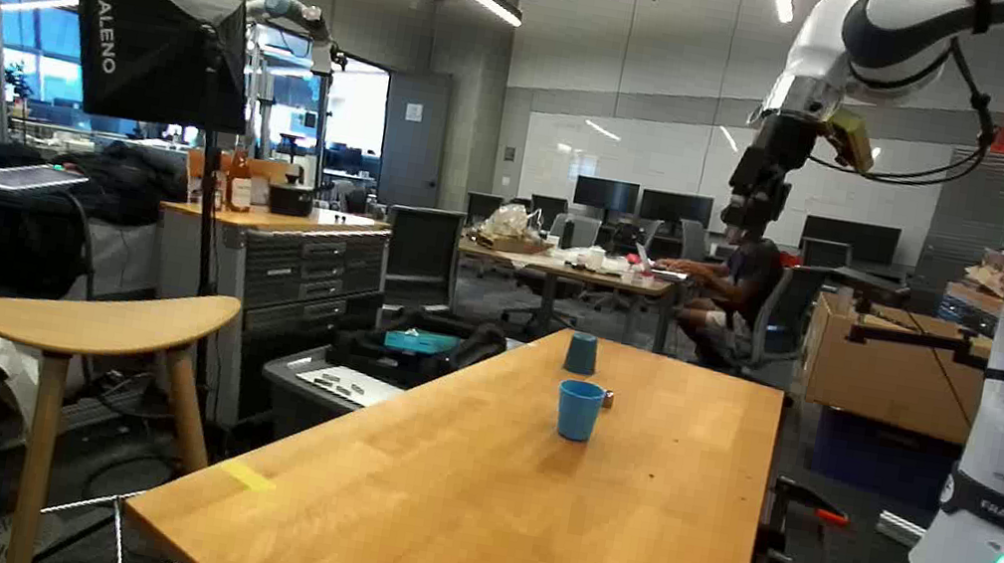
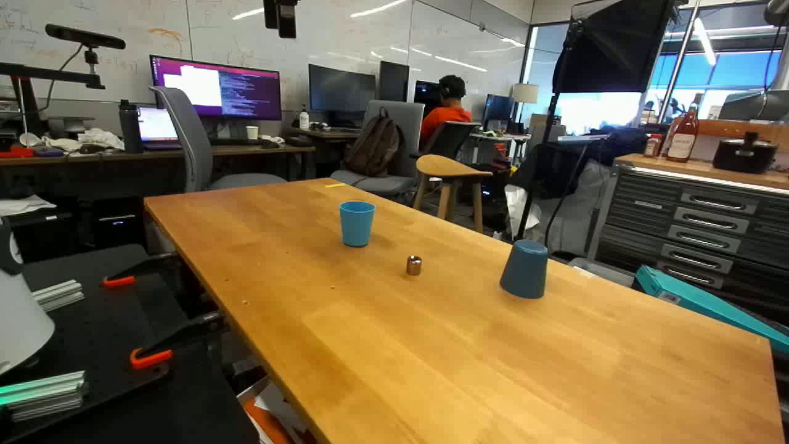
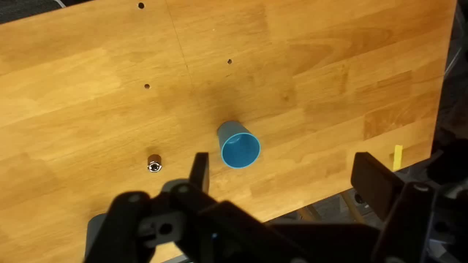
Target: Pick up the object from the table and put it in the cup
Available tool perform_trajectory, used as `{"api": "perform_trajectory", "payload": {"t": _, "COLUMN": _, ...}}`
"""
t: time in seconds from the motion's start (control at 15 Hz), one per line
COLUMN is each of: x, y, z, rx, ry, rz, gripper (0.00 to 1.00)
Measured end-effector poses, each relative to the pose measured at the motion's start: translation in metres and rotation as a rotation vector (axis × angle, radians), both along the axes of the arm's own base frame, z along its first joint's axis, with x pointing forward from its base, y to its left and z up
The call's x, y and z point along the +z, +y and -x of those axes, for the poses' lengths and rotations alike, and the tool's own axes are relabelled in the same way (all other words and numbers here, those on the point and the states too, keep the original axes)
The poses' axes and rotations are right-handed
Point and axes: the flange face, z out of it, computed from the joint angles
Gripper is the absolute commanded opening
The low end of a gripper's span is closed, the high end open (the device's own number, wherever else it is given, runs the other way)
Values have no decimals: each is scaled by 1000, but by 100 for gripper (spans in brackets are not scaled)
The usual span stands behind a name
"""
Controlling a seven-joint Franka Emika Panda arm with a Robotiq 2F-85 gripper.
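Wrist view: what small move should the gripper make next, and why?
Probably shift the open gripper across, without lowering it, until the small metal cylinder lies between its fingers in this view. The cylinder stands on the table outside that gap, beyond the nearer finger; the gripper holds nothing, and the bright blue cup is upright, mouth up.

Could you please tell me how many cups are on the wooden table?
2: the bright blue cup, upright, on one side of the small metal piece, and the darker blue cup, upside down, on its other side. Both exterior views show each in full.
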Motion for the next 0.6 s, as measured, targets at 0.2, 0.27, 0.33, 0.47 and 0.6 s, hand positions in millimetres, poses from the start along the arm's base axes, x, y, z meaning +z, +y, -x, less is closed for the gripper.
{"api": "perform_trajectory", "payload": {"t": 0.2, "x": 6, "y": -1, "z": 0, "rx": -1, "ry": -15, "rz": 2, "gripper": 100}}
{"api": "perform_trajectory", "payload": {"t": 0.27, "x": 7, "y": -1, "z": 0, "rx": -1, "ry": -16, "rz": 2, "gripper": 100}}
{"api": "perform_trajectory", "payload": {"t": 0.33, "x": 6, "y": 2, "z": -1, "rx": 3, "ry": -12, "rz": 5, "gripper": 100}}
{"api": "perform_trajectory", "payload": {"t": 0.47, "x": -4, "y": 15, "z": -10, "rx": 8, "ry": -20, "rz": 44, "gripper": 100}}
{"api": "perform_trajectory", "payload": {"t": 0.6, "x": -19, "y": 27, "z": -35, "rx": -23, "ry": -49, "rz": 119, "gripper": 100}}
